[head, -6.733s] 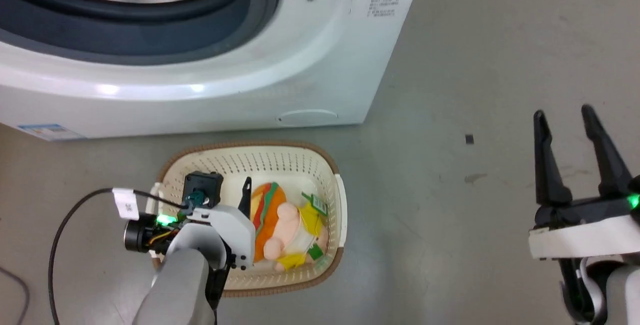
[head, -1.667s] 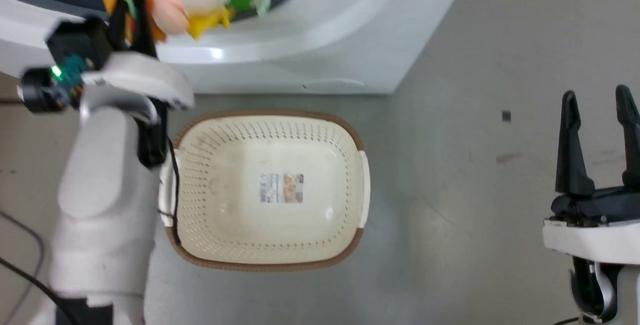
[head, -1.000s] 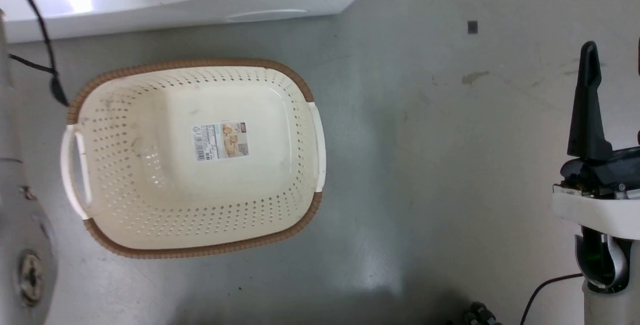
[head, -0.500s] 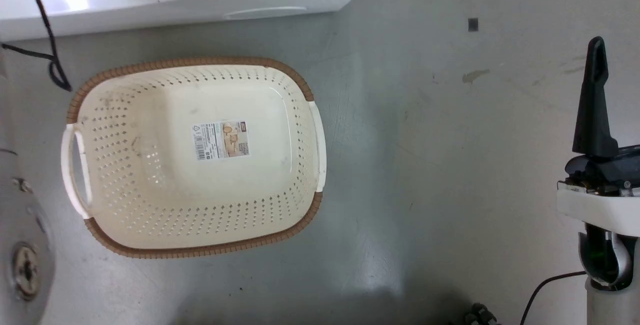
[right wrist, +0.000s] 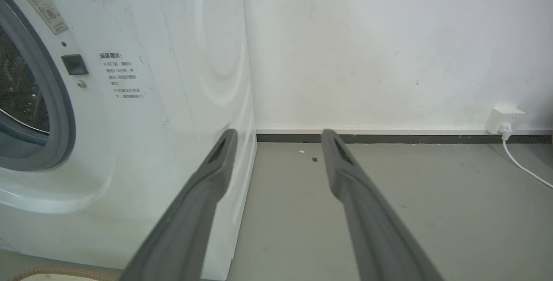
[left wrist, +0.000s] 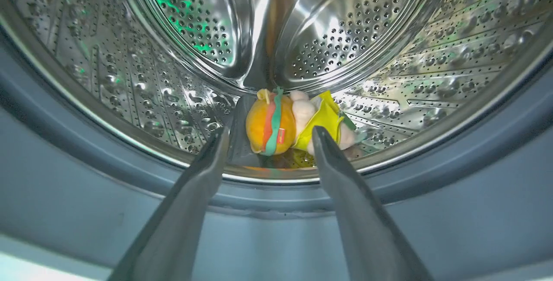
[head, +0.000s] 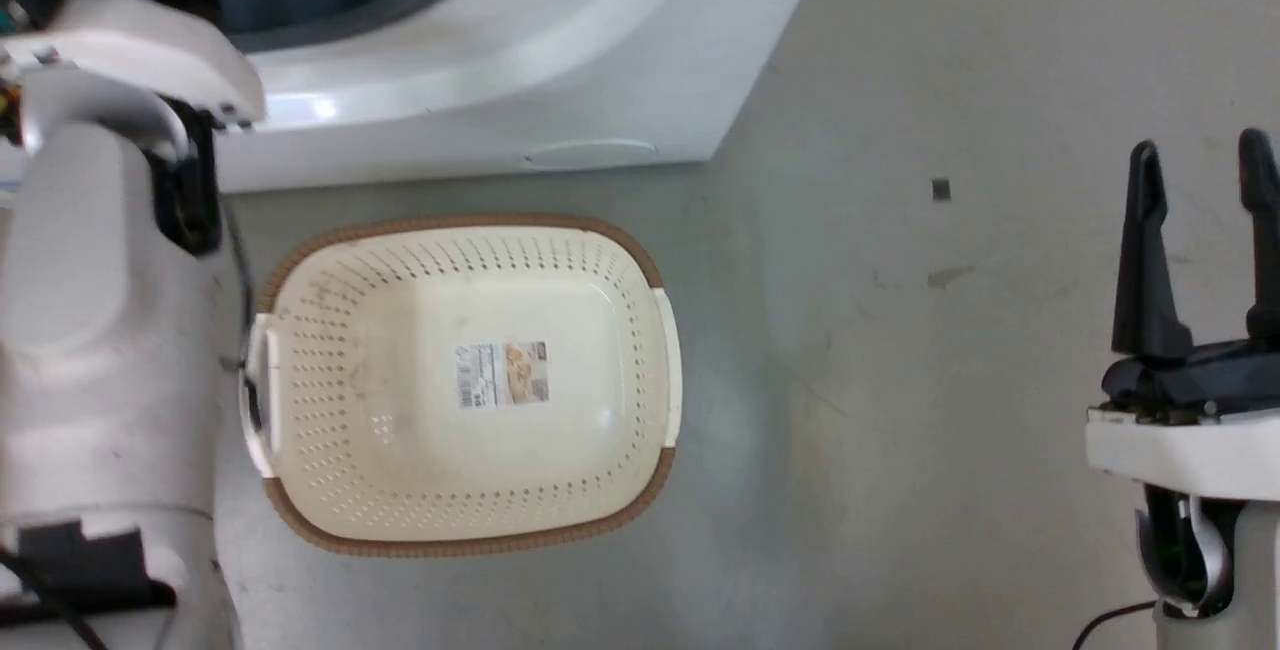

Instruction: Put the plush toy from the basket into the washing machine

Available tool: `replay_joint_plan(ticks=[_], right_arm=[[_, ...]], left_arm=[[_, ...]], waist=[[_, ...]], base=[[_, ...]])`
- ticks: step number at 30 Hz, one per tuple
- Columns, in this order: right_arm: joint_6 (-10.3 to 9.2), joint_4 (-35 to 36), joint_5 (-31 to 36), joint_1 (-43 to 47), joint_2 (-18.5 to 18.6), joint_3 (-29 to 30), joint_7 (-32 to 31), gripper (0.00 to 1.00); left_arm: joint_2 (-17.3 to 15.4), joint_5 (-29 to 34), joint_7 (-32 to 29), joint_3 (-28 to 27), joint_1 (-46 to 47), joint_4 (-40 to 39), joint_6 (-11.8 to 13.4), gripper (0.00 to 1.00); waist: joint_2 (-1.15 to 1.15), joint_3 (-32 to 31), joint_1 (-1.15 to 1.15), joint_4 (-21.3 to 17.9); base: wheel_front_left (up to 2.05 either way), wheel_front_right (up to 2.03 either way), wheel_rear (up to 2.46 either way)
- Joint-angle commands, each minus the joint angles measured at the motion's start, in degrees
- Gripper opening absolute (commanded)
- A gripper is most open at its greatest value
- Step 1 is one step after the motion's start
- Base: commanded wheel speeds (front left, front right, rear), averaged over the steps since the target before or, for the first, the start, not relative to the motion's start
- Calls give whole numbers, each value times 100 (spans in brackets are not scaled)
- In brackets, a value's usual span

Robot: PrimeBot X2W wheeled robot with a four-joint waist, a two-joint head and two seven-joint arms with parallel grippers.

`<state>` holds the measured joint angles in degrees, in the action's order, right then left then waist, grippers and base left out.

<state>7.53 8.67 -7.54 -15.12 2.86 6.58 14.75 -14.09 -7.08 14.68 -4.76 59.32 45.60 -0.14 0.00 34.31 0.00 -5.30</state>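
Left wrist view, plush toy [left wrist: 276, 123] inside washing machine [left wrist: 389, 47], left hand [left wrist: 271, 130] spread, head view, basket [head: 450, 223], right hand [head: 1200, 142] spread

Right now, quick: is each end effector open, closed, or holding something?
Left end effector: open, empty; the plush toy lies loose in the washing machine beyond it.
Right end effector: open, empty.

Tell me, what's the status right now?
Left gripper open, facing washing machine drum. Right gripper open, idle. Plush toy lying inside drum; basket empty. Nothing blocking.
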Motion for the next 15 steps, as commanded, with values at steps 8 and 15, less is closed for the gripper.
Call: replay_joint_plan(ticks=[8,15], right_arm=[[-4,-180,140,476,1,-101,25,100],[-4,-347,176,879,1,-146,25,100]], left_arm=[[361,252,31,73,-1774,-1359,50,100],[665,367,31,177,-3263,-2349,42,100]], waist=[[0,-1137,0,373],[0,-1900,0,522]], base=[[0,0,0],[0,0,0]])
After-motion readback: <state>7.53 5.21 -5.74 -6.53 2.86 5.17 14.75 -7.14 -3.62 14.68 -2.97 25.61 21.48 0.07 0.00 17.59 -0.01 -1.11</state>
